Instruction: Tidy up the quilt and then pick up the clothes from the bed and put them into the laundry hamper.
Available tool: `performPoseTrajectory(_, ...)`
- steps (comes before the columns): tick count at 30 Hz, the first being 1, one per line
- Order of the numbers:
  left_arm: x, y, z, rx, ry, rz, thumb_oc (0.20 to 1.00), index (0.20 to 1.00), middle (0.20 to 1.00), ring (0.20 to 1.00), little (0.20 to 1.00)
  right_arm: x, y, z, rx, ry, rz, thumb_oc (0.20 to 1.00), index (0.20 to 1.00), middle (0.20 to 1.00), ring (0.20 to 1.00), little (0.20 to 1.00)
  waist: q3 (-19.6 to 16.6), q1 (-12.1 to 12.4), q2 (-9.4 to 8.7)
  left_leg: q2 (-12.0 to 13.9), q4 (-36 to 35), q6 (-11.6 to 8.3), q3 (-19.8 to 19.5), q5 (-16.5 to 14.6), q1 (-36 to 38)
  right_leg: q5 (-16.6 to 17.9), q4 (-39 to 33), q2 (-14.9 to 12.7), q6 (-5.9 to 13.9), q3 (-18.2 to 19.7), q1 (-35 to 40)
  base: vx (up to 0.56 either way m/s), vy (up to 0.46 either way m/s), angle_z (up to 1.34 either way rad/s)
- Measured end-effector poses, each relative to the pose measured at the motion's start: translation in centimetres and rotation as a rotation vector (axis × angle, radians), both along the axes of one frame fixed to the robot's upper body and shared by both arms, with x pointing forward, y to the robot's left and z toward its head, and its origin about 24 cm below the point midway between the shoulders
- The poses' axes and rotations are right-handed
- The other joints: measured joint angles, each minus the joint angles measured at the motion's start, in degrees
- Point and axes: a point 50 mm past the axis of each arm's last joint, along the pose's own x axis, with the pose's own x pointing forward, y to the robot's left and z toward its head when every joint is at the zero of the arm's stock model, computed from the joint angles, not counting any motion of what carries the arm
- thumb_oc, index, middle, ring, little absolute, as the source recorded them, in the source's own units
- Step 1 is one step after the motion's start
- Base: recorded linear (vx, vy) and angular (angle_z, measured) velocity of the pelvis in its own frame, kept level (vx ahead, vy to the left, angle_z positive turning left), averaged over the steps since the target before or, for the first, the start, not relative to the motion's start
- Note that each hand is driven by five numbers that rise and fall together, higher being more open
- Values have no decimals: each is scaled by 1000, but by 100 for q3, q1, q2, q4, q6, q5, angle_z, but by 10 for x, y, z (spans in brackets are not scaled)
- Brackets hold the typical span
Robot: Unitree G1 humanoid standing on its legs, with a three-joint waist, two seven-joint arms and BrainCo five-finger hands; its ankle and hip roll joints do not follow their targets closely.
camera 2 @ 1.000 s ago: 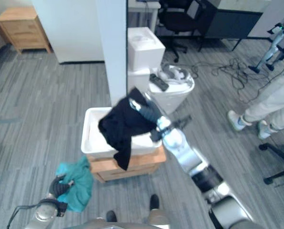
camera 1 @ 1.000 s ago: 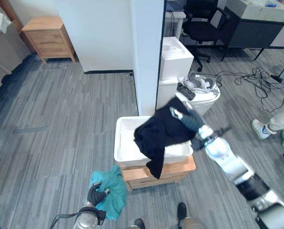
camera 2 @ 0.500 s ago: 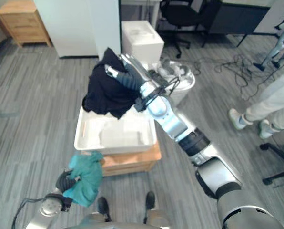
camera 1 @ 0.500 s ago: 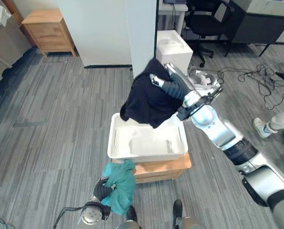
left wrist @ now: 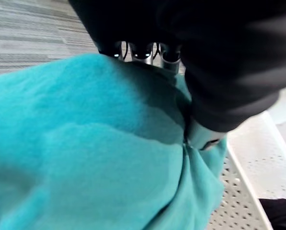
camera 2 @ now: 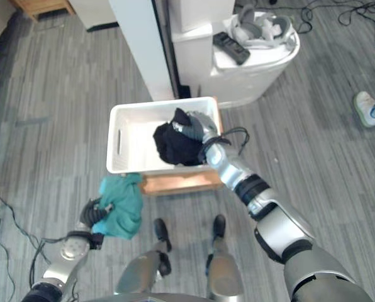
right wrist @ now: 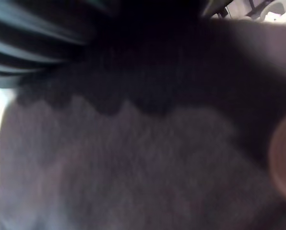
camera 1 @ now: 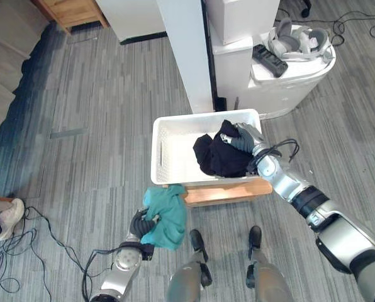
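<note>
Black garment [camera 1: 220,156] already down in white hamper [camera 1: 169,146], right side; right hand [camera 1: 246,138] at its 2 o'clock, fingers buried, can't tell grip. Left hand [camera 1: 141,223] fingers clenched on teal cloth [camera 1: 165,216], waiting at hamper's 6 o'clock.

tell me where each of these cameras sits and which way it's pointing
Left eye view: on the head, looking down at the white hamper, the black garment and the right hand.
Right eye view: beside it, sharing that scene, also the left hand.
Left wrist view: on the left wrist, against the teal garment that hand grips.
Right wrist view: on the right wrist, pressed against black cloth.
</note>
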Motion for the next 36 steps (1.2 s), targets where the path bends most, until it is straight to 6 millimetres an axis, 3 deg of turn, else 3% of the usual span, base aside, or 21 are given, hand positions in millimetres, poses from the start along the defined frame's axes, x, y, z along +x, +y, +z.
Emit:
performPoseTrajectory(2, 4, -4, 12, -57, -57, -18, 200, 200, 200, 200, 200, -5, -3, 6, -17, -52, 14, 1000, 1000, 1000, 1000, 1000, 9, -5, -14, -2, 8, -1, -5, -2, 36, 1, 17, 0, 0, -14, 38, 54, 1, 3)
performPoseTrajectory(5, 4, 0, 23, -168, -100, 1, 200, 200, 200, 200, 200, -37, -3, -2, -40, -120, 99, 1000, 1000, 1000, 1000, 1000, 51, -67, -96, 10, 8, -9, -6, -34, 337, 0, 16, 11, 0, -14, 335, 44, -14, -1)
performPoseTrajectory(9, 10, 10, 42, -201, -155, -46, 200, 200, 200, 200, 200, -62, -21, -22, -45, -79, 111, 1000, 1000, 1000, 1000, 1000, 47, -312, -431, 36, -2, -137, 40, -206, 622, -118, -15, 53, -45, 99, 557, 55, -33, -15)
performPoseTrajectory(11, 11, 15, 51, -238, -184, -55, 200, 200, 200, 200, 200, -75, -40, -52, -75, 47, 85, 1000, 1000, 1000, 1000, 1000, -50, -323, -600, 72, -29, -152, 86, -220, 770, -205, -18, 67, -38, 130, 686, 49, -3, -10)
performPoseTrajectory(13, 15, 15, 59, -275, -216, -70, 200, 200, 200, 200, 200, -80, -50, -68, -101, 121, 62, 1000, 1000, 1000, 1000, 1000, -109, -464, -702, 84, -28, -150, 121, -224, 819, -249, -18, 77, -69, 153, 710, 34, 3, -10)
performPoseTrajectory(14, 22, 11, 69, -310, -255, -96, 200, 200, 200, 200, 200, -88, -64, -88, -109, 205, 20, 1000, 1000, 1000, 1000, 1000, -170, -471, -771, 94, -26, -150, 161, -226, 879, -249, -18, 94, -71, 198, 738, 22, -5, -14)
performPoseTrajectory(18, 33, 9, 87, -327, -341, -108, 200, 200, 200, 200, 200, -101, -79, -117, -108, 331, -38, 1000, 1000, 1000, 1000, 1000, -329, -606, -837, 108, -19, -157, 201, -241, 937, -251, -18, 110, -75, 261, 763, 71, 13, -9)
performPoseTrajectory(20, 43, 12, 102, -280, -405, -93, 200, 200, 200, 200, 200, -115, -86, -140, -93, 422, -87, 1000, 1000, 1000, 1000, 1000, -523, -632, -813, 126, -27, -184, 247, -256, 999, -229, -19, 126, -39, 288, 800, 68, 21, -10)
performPoseTrajectory(23, 56, 23, 116, -40, -477, -18, 200, 200, 200, 200, 200, -142, -92, -164, -61, 514, -125, 1000, 1000, 1000, 1000, 1000, -819, -848, -748, 136, -29, -220, 362, -294, 1090, -234, -19, 142, -45, 376, 825, 51, 10, -17)
performPoseTrajectory(25, 59, 30, 114, 61, -473, 30, 200, 200, 200, 200, 200, -155, -93, -174, -64, 562, -130, 1000, 1000, 1000, 1000, 1000, -886, -939, -699, 141, -30, -215, 406, -305, 1155, -239, -19, 148, -40, 399, 869, 63, 15, -16)
performPoseTrajectory(26, 63, 34, 107, 167, -447, 49, 200, 200, 200, 200, 200, -166, -96, -181, -57, 592, -141, 1000, 1000, 1000, 1000, 1000, -941, -1122, -673, 146, -29, -226, 478, -317, 1155, -248, -19, 158, -28, 452, 814, 0, 3, -17)
performPoseTrajectory(28, 69, 41, 95, 250, -374, 66, 200, 200, 200, 200, 200, -174, -97, -186, -52, 620, -150, 1000, 1000, 1000, 1000, 1000, -958, -1188, -634, 148, -29, -224, 507, -315, 1141, -246, -18, 160, -27, 482, 792, -53, 27, -16)
performPoseTrajectory(29, 74, 42, 83, 304, -315, 77, 200, 200, 200, 200, 200, -179, -100, -189, -52, 631, -158, 1000, 1000, 1000, 1000, 1000, -964, -1351, -620, 144, -30, -226, 586, -313, 1095, -239, -20, 160, -17, 567, 690, -69, 50, -18)
performPoseTrajectory(32, 73, 47, 54, 414, -157, 75, 200, 200, 200, 200, 200, -178, -101, -187, -48, 618, -164, 1000, 1000, 1000, 1000, 1000, -961, -1570, -544, 133, -30, -231, 769, -316, 962, -216, -19, 126, 7, 599, 470, -75, 54, -36)
performPoseTrajectory(36, 65, 37, 14, 493, 22, 36, 200, 200, 200, 200, 200, -175, -104, -185, -34, 592, -188, 1000, 1000, 1000, 1000, 1000, -899, -1884, -355, 50, -32, -208, 1019, -302, 695, -162, -19, 67, 83, 787, 30, -91, 77, -36)
